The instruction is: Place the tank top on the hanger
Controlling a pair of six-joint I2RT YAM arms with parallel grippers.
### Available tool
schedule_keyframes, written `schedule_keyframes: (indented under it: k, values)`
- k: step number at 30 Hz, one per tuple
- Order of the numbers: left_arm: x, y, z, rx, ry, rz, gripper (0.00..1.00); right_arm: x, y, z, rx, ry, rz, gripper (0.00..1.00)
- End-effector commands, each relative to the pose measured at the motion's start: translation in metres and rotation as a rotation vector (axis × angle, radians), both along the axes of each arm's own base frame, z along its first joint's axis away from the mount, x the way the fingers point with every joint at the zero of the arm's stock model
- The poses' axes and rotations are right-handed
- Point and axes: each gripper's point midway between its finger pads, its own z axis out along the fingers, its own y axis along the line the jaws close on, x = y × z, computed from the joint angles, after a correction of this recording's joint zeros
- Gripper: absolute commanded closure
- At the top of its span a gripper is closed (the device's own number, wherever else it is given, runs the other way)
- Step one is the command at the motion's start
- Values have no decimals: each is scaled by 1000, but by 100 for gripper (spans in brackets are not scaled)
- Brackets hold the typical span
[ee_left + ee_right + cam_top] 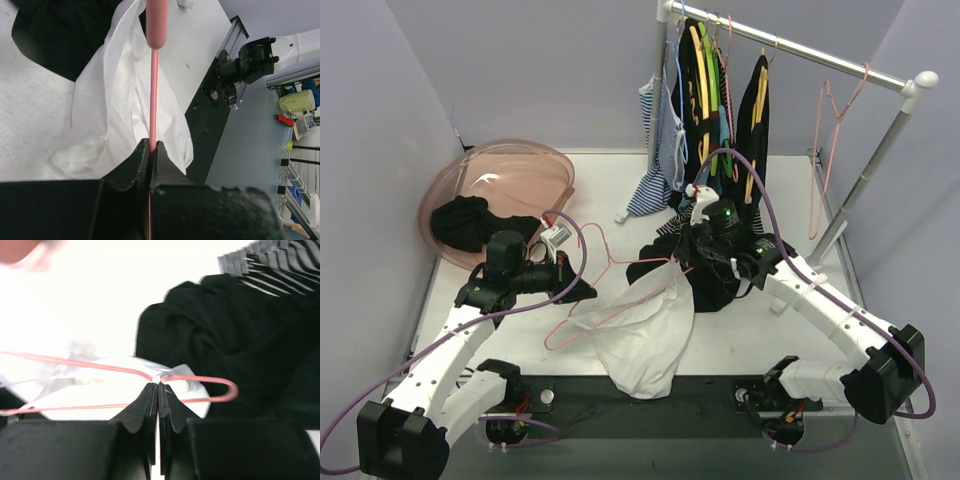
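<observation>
Left gripper point(152, 148) clamps the hanger point(154, 90) — right gripper point(158, 388) pinches the top point(645, 340), right at the hanger's wire.

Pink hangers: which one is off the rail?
The hanger over the table by the tank top, pinched by the left end effector; the others hang from the rail.

the white tank top point(642, 345) sags from the pink hanger point(566, 336) over the table point(740, 325), between the left gripper point(578, 290) and right gripper point(688, 265); a clothes rack point(800, 50) stands behind.
</observation>
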Motion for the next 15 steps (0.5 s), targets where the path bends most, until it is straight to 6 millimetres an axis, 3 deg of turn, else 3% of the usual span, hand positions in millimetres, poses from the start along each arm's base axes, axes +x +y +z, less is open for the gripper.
schedule_keyframes:
  k: [1,3,5,6,11,15]
  values:
    - [1,-8,37,-69,-140,-73,100,-9,17,23,-5,-47,73,91]
    - [-2,-9,44,-81,-163,-91,100,-14,8,29,-26,-66,70,71]
    - [-6,-9,48,-93,-174,-114,100,-20,-2,34,-48,-81,71,60]
    - [-6,-10,52,-97,-185,-121,100,-24,-8,45,-57,-119,86,54]
    - [-15,-13,64,-126,-214,-193,100,-49,-34,65,-159,-177,193,42]
    - [-24,-20,72,-109,-246,-265,100,-78,-37,73,-219,-231,445,37]
